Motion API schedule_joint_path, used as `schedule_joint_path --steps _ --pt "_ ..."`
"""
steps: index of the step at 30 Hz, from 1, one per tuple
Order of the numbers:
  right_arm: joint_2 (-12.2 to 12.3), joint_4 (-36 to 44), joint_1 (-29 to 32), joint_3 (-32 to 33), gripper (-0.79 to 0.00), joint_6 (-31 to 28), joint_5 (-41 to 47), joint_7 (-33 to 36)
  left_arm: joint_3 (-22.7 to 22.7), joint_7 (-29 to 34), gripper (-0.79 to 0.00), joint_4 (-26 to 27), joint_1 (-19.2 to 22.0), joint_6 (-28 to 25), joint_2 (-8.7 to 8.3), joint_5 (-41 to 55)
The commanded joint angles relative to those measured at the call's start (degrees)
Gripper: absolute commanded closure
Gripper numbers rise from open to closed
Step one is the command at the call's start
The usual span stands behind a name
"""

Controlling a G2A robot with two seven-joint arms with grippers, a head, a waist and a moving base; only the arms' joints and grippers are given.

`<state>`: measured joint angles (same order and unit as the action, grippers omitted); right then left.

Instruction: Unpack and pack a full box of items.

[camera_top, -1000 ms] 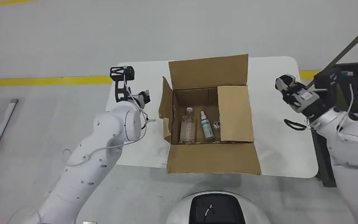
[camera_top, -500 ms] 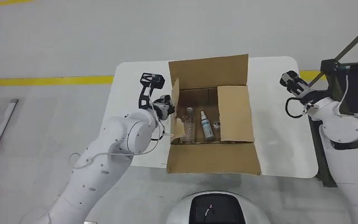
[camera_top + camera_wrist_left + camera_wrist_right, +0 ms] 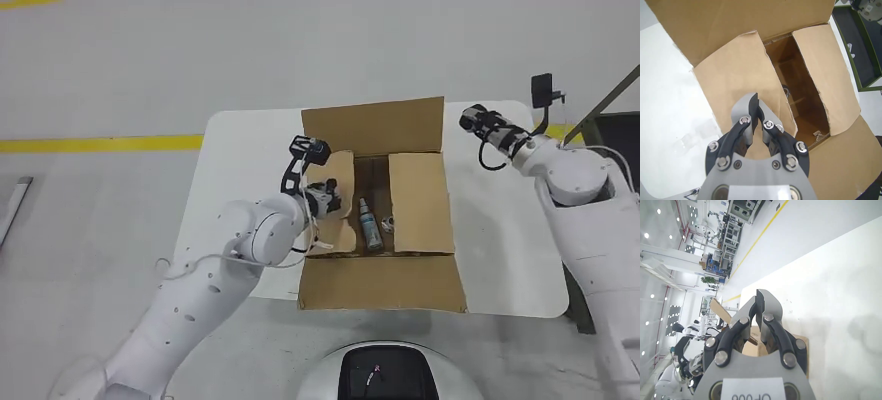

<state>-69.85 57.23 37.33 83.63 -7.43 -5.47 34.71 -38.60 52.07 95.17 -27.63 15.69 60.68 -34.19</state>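
The cardboard box (image 3: 380, 285) stands mid-table with its back flap (image 3: 372, 127) upright. Its left flap (image 3: 338, 205) is folded inward over the opening, and my left gripper (image 3: 325, 192) rests over it, shut with nothing held (image 3: 755, 100). The right flap (image 3: 420, 202) also lies inward. Between the two flaps I see a spray bottle (image 3: 370, 225) and a small round item (image 3: 388, 224) on the box floor. My right gripper (image 3: 470, 118) is shut and empty (image 3: 758, 298), hovering by the back flap's right corner.
The white table (image 3: 240, 160) has bare room left and right of the box. A green-framed dark bin (image 3: 857, 47) stands beyond the table's right edge. A yellow floor line (image 3: 100, 143) runs behind the table.
My left gripper swung right and pushed the left flap inward, covering the water bottle. My right arm moved from the table's right edge toward the box's back right corner.
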Motion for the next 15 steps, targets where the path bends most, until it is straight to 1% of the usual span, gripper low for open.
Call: schedule_joint_path --steps 1,3,9,15 --pt "-0.3 -3.0 -2.4 -1.7 0.0 -0.6 0.8 2.1 1.0 0.4 0.0 -1.1 0.3 -0.7 0.58 0.0" --pt "-0.5 -5.1 -4.2 -3.2 0.0 -3.0 0.0 3.8 1.6 0.5 0.0 -1.7 0.5 -1.1 1.1 -0.2" --pt "-1.1 -10.1 -7.6 -4.4 0.0 -7.7 6.2 8.4 2.4 1.0 0.0 -3.0 1.1 -1.5 2.33 -0.4" --pt "-0.7 -11.9 -8.2 -3.9 0.0 -14.9 11.4 17.2 1.7 1.1 0.0 -4.6 1.1 -1.3 3.09 -0.4"
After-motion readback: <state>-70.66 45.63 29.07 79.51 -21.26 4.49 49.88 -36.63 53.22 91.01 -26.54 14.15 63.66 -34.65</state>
